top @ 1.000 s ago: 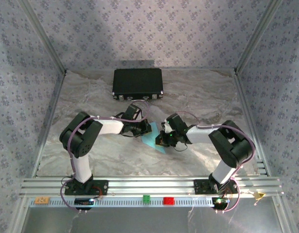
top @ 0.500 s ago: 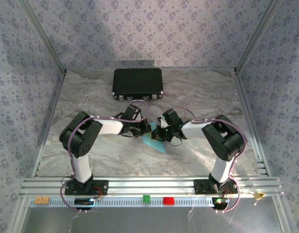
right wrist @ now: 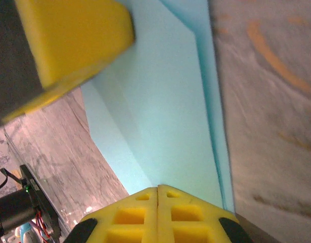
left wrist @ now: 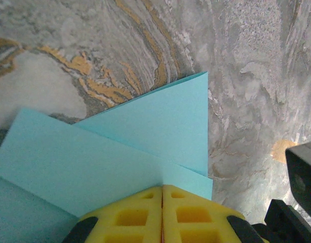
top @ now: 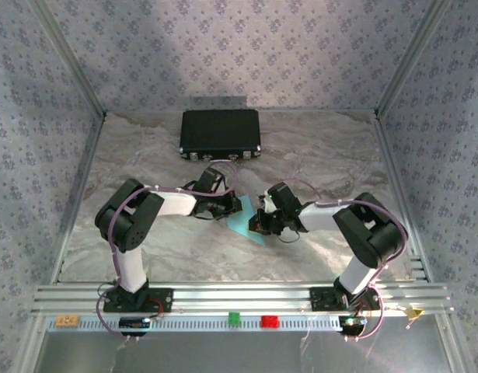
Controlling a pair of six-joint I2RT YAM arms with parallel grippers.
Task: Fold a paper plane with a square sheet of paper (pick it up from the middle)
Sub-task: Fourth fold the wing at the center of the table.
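The square sheet of paper (top: 244, 225) lies folded into light-blue layers on the marbled table (top: 161, 241), at the centre between my two arms. In the left wrist view its overlapping flaps (left wrist: 125, 147) spread out ahead of my left gripper (left wrist: 162, 186), which is shut with its tips down on the paper. My left gripper (top: 235, 210) is at the sheet's upper left edge. The right gripper (right wrist: 158, 187) is shut too, tips resting on the folded paper (right wrist: 165, 116) beside a long crease. It sits at the sheet's right side (top: 257, 225). A yellow left finger (right wrist: 74, 35) shows opposite it.
A black rectangular case (top: 220, 132) stands at the back of the table. A green block (top: 234, 317) and a red block (top: 268, 320) sit on the front rail, an orange piece (top: 66, 319) at its left end. Patterned walls close in three sides.
The right arm swung left over the paper half a second ago, then drew back to its earlier spot. The left arm and the paper have stayed put.
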